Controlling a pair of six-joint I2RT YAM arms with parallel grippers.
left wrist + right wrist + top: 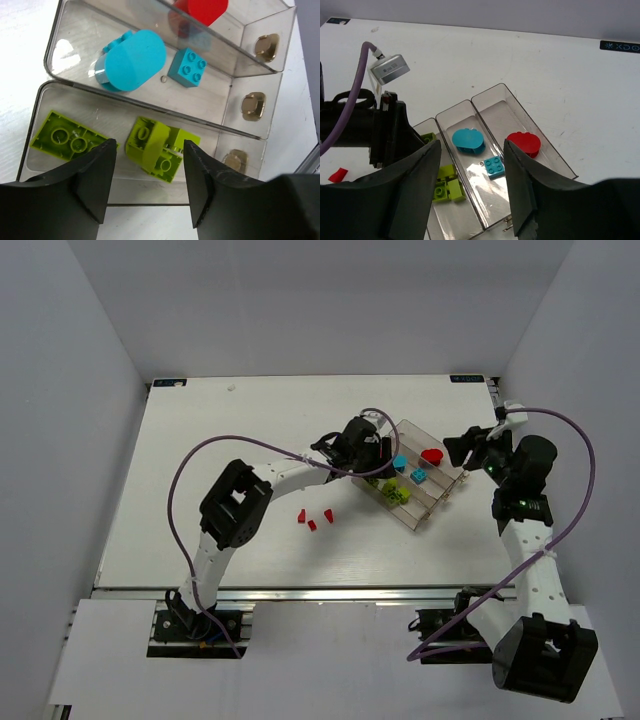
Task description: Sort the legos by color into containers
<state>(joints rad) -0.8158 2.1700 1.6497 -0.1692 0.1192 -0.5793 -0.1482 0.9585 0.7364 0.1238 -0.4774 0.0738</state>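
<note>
The left pincer (149,150) hangs wide open and empty over green bricks (155,147) in the tray (495,112). The right pincer (472,147), also agape and empty, is at its two o'clock. Red bricks (313,518) lie loose at eight.

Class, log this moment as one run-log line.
left gripper: open above green bricks | right gripper: open, empty | tray: green, cyan bricks, red brick in separate compartments | table: three loose red bricks
</note>
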